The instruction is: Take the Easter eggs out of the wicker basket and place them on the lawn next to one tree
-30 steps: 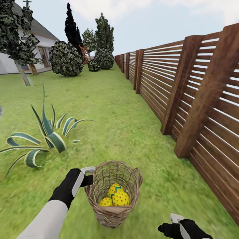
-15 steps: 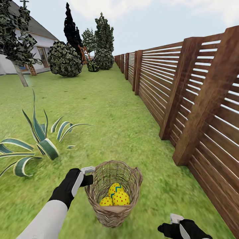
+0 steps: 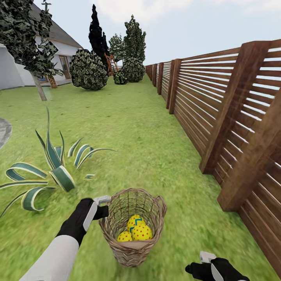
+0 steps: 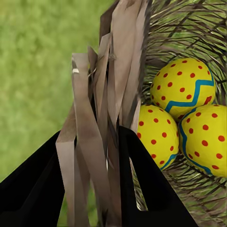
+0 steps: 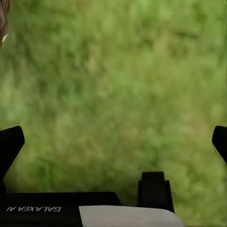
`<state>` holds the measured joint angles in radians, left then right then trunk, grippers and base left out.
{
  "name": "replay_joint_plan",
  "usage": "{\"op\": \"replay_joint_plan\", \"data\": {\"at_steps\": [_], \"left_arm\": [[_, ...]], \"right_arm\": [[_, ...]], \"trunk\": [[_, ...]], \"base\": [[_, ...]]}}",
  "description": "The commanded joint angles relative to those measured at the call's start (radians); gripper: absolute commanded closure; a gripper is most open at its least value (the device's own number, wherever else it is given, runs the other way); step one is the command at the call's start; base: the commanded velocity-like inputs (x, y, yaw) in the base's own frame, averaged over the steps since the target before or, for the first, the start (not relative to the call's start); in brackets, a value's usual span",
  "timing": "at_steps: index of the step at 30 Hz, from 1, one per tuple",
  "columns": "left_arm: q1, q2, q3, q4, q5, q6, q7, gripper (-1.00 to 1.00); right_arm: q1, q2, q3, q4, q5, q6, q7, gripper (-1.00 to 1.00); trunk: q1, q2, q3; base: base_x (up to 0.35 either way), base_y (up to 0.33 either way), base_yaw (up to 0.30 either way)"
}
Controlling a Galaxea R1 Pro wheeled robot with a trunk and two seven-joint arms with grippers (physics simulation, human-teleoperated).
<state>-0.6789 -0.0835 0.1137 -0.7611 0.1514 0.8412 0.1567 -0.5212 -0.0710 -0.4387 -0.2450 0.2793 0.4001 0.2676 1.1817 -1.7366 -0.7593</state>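
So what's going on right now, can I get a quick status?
Left claw shut on wicker basket rim. Right claw open over lawn. Three eggs in basket. Spiky plant left, fence right.

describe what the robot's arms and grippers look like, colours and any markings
The left arm has a smooth white forearm ending in a black wrist; the left gripper has black fingers. The right gripper is black with a pale grey panel and bears white "GALAXEA AI" lettering.

Bright eggs, tan weave, green all round.
I'm seeing three yellow eggs [image 3: 135,230] with red dots and teal zigzag bands, inside a tan-brown wicker basket [image 3: 117,218]; blurry green lawn [image 3: 132,132], brown slatted fence [image 3: 218,117], green-and-cream striped agave [image 3: 54,168].
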Motion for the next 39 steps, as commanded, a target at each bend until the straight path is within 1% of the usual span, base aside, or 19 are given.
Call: {"op": "replay_joint_plan", "data": {"at_steps": [1, 2, 3, 5, 6, 8, 9, 11, 12, 13, 14, 16, 23, 24, 25, 27, 28, 34, 39], "left_arm": [[-0.001, -0.001, 0.003, -0.001, 0.020, 0.002, 0.009, 1.00], [-0.001, -0.001, 0.002, -0.001, 0.020, 0.002, 0.009, 1.00], [-0.001, -0.001, 0.002, 0.000, 0.020, 0.002, 0.009, 1.00], [-0.001, -0.001, 0.002, 0.000, 0.020, 0.002, 0.009, 1.00], [-0.001, -0.001, 0.003, -0.001, 0.020, 0.002, 0.009, 1.00], [-0.001, -0.001, 0.003, -0.001, 0.020, 0.002, 0.009, 1.00], [-0.001, -0.001, 0.003, -0.001, 0.020, 0.002, 0.009, 1.00], [-0.001, -0.001, 0.003, 0.000, 0.020, 0.002, 0.009, 1.00], [-0.001, -0.001, 0.003, 0.000, 0.020, 0.002, 0.009, 1.00], [-0.001, -0.001, 0.003, 0.000, 0.020, 0.002, 0.008, 1.00], [-0.001, -0.001, 0.003, 0.000, 0.020, 0.002, 0.008, 1.00], [-0.001, -0.001, 0.003, 0.000, 0.020, 0.002, 0.008, 1.00], [-0.001, -0.001, 0.003, 0.000, 0.020, 0.002, 0.007, 1.00], [-0.001, -0.001, 0.003, 0.000, 0.020, 0.002, 0.008, 1.00], [-0.001, -0.001, 0.003, 0.000, 0.020, 0.002, 0.008, 1.00], [-0.001, -0.001, 0.003, 0.001, 0.020, 0.002, 0.009, 1.00], [-0.001, -0.001, 0.002, 0.001, 0.020, 0.002, 0.009, 1.00], [-0.001, -0.001, 0.003, 0.001, 0.020, 0.001, 0.009, 1.00], [-0.001, -0.002, 0.001, 0.002, 0.020, 0.001, 0.009, 1.00]], "right_arm": [[0.000, 0.000, -0.008, -0.002, 0.011, 0.005, 0.007, -1.00], [0.000, 0.000, -0.008, -0.002, 0.011, 0.005, 0.007, -1.00], [0.000, 0.000, -0.008, 0.025, 0.014, 0.001, 0.007, -1.00], [0.000, 0.000, -0.008, 0.053, 0.011, -0.076, 0.007, -1.00], [0.000, -0.002, -0.008, 0.069, 0.011, -0.101, 0.007, -1.00], [0.000, -0.004, -0.007, 0.122, 0.012, -0.162, 0.006, -1.00], [0.006, -0.004, -0.007, 0.173, 0.022, -0.210, 0.006, -1.00], [0.054, 0.001, -0.006, 0.241, 0.094, -0.355, 0.006, -1.00], [0.069, 0.003, -0.006, 0.251, 0.135, -0.400, 0.006, -1.00], [0.076, 0.004, -0.006, 0.260, 0.163, -0.418, 0.005, -1.00], [0.080, 0.004, -0.006, 0.264, 0.174, -0.426, 0.005, -1.00], [0.091, 0.003, -0.006, 0.267, 0.181, -0.437, 0.005, -1.00], [0.099, 0.000, -0.006, 0.268, 0.182, -0.443, 0.003, -1.00], [0.103, 0.001, -0.006, 0.268, 0.180, -0.443, -0.010, -1.00], [0.107, 0.003, -0.006, 0.268, 0.177, -0.443, -0.065, -1.00], [0.121, 0.006, -0.007, 0.268, 0.176, -0.447, -0.237, -1.00], [0.123, 0.006, -0.008, 0.268, 0.178, -0.447, -0.264, -1.00], [0.125, 0.001, -0.008, 0.269, 0.178, -0.446, -0.286, -1.00], [0.148, 0.003, -0.008, 0.269, 0.178, -0.446, -0.288, -1.00]], "trunk": [[0.000, 0.000, -0.001], [0.000, 0.000, -0.001], [0.000, 0.000, -0.001], [0.000, 0.000, -0.001], [0.000, 0.000, -0.001], [0.000, 0.000, -0.001], [0.000, 0.000, -0.001], [0.000, 0.000, -0.001], [0.000, 0.000, -0.001], [0.000, 0.000, -0.001], [0.000, 0.000, -0.001], [0.000, 0.000, -0.001], [0.000, 0.000, -0.001], [0.000, 0.000, -0.001], [0.000, 0.000, -0.001], [0.000, 0.000, -0.001], [0.000, 0.000, -0.001], [0.000, 0.000, -0.001], [0.000, 0.000, -0.001]], "base": [[0.318, 0.000, 0.001], [0.318, 0.000, 0.001], [0.318, 0.000, 0.000], [0.318, 0.000, 0.000], [0.318, 0.000, 0.000], [0.318, 0.000, 0.000], [0.318, 0.000, 0.000], [0.318, 0.000, 0.000], [0.318, 0.000, 0.000], [0.318, 0.000, 0.000], [0.318, 0.000, 0.000], [0.318, 0.000, 0.000], [0.318, 0.000, 0.000], [0.318, 0.000, 0.000], [0.318, 0.000, 0.000], [0.318, -0.050, 0.000], [0.318, -0.072, 0.000], [0.318, -0.077, 0.000], [0.318, -0.077, 0.000]]}}
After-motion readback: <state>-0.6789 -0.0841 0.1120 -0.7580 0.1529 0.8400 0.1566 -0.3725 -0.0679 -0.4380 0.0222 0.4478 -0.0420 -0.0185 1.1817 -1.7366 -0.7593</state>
